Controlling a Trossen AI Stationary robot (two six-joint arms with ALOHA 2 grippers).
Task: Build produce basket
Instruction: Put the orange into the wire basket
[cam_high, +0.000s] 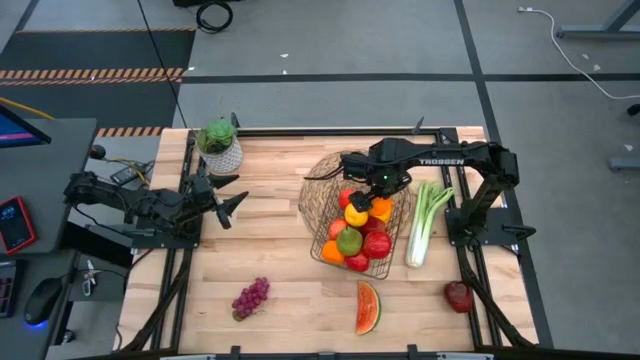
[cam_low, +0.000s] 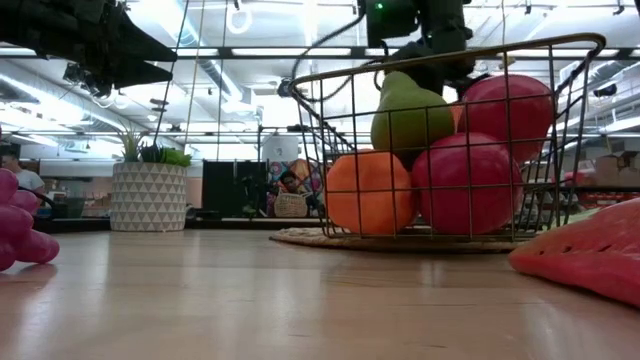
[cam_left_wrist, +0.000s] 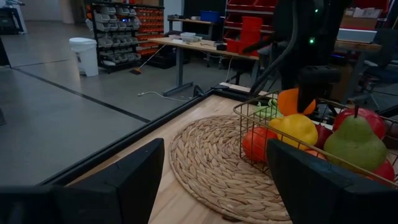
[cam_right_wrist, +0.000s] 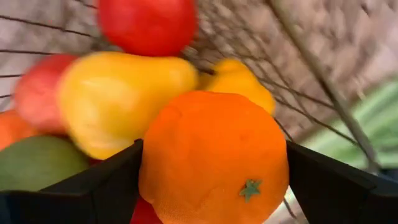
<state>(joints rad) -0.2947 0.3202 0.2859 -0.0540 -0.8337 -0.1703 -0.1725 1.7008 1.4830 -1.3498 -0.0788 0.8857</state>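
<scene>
Grey concrete floor (cam_high: 330, 40) runs around the wooden table (cam_high: 270, 260), crossed by black tape lines. Beyond stand a workbench (cam_left_wrist: 186, 45), parts shelves (cam_left_wrist: 121, 28) and a white bin (cam_left_wrist: 84, 53). Ceiling lights glare overhead.

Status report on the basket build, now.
Right gripper over basket, jaws around orange. Left gripper waiting near plant pot, jaws open. Grapes, watermelon, celery still out.

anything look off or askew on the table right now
No: the basket looks upright, sitting level on its woven mat, with fruit piled inside. The right gripper holds an orange inside it. Grapes, watermelon slice and an apple lie outside.
</scene>
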